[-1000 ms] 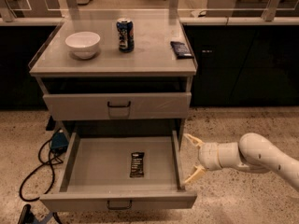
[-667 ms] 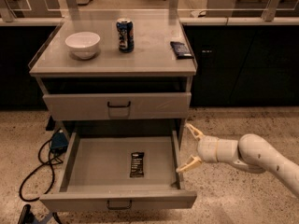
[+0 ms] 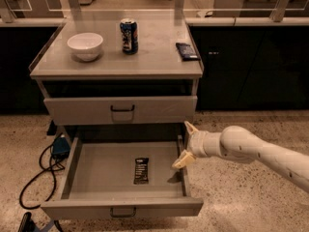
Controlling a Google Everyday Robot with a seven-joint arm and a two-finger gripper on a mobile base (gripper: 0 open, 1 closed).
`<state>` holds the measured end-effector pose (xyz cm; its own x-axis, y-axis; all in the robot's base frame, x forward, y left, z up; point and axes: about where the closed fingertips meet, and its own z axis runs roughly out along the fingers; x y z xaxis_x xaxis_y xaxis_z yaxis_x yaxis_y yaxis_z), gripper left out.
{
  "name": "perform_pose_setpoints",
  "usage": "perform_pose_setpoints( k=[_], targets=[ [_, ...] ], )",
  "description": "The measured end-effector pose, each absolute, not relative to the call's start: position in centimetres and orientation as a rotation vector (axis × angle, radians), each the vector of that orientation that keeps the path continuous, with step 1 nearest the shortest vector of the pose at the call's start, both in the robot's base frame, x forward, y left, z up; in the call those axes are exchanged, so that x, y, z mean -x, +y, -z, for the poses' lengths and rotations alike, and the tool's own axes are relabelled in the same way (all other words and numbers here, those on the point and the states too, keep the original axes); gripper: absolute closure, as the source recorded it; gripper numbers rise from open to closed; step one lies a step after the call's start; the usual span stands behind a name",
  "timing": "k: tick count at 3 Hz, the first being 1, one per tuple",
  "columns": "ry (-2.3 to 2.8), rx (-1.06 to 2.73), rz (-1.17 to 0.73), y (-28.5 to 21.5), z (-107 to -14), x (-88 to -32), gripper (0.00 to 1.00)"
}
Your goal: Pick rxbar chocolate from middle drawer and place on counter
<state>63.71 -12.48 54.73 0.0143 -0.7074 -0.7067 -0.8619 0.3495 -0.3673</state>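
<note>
The counter [image 3: 159, 57] fills the upper middle of the frame, a pale grey top with a thin raised rim at its sides and back. Below it, in the lower centre, the middle drawer [image 3: 104, 161] is pulled all the way out, its flat floor open to view and its small dark handle on the low front panel at the bottom edge. Between the two sits the upper drawer [image 3: 159, 109], closed, with a larger black handle on its front.

In from the right edge comes the robot's white arm [image 3: 260, 153], reaching leftward at drawer height. On the speckled floor at lower left a black cable [image 3: 36, 182] loops beside the cabinet.

Up on the counter, a white bowl [image 3: 85, 46] stands at the left, upright. The end effector [image 3: 186, 144] is at centre right, right at the middle drawer's right wall. Its two pale fingers are spread wide, one above the other, and there is nothing between them: released and empty.

A dark can [image 3: 129, 36] stands upright just right of the bowl, apart from it, and a dark blue flat packet [image 3: 187, 50] lies near the counter's right edge.

And the rxbar chocolate [image 3: 141, 170] lies flat on the drawer floor, right of centre, long side pointing front to back, to the left of the end effector and clear of its fingers.
</note>
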Motion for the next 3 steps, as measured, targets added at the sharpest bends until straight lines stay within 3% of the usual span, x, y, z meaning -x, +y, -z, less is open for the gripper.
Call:
perform_pose_setpoints(
  k=[3],
  targets=[
    [1.892, 1.401, -0.237, -11.5, -50.7, -64.8, 0.00]
  ],
)
